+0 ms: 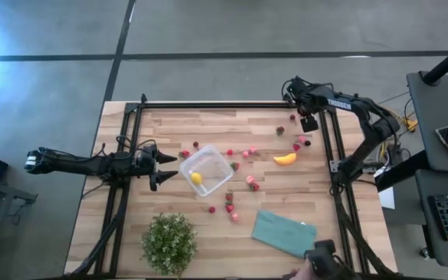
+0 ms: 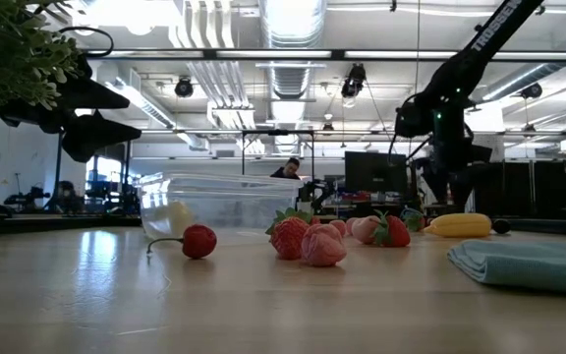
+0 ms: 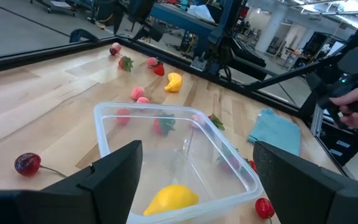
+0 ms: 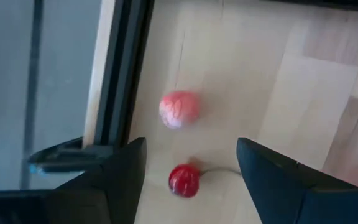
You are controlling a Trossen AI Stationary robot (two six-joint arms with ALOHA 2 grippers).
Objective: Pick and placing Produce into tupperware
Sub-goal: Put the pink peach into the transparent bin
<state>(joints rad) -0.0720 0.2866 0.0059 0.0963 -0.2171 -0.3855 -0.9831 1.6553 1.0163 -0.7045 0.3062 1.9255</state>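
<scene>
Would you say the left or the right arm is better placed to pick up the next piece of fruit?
Probably the right. Its open gripper hangs right above a red cherry-like fruit and a pink fruit near the table's right rail. The left gripper, also open, sits at the tupperware, which holds only a yellow fruit.

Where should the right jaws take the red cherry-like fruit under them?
Grip the round red fruit across its body, coming straight down with the open right gripper. Its thin stem trails sideways along the table, so avoid pinching that. The pink fruit lies apart, clear of the jaws.

Scattered strawberries [image 1: 253, 183] beside tupperware [image 1: 206, 171], seemingly.
</scene>
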